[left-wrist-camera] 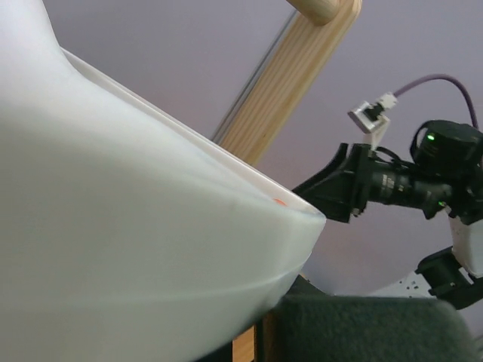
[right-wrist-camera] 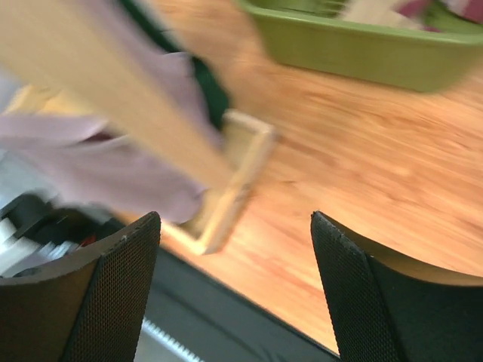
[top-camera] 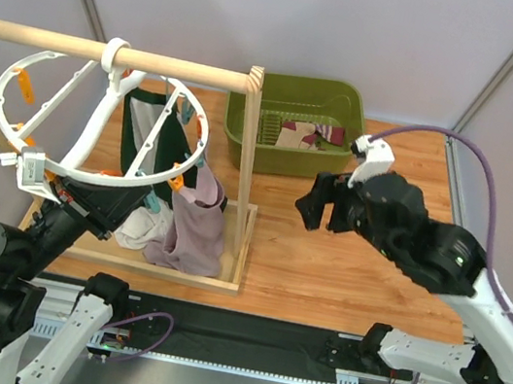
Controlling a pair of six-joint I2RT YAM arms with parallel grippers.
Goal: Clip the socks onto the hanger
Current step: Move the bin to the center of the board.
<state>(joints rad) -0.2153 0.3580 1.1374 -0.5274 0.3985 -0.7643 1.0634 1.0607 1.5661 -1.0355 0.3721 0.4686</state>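
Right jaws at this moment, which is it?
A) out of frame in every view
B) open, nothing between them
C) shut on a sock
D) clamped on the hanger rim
B: in the right wrist view the right gripper has its jaws spread wide apart, with nothing held in the gap and the wooden table, a corner of the rack's base and the dark rail at the table's edge showing behind it.
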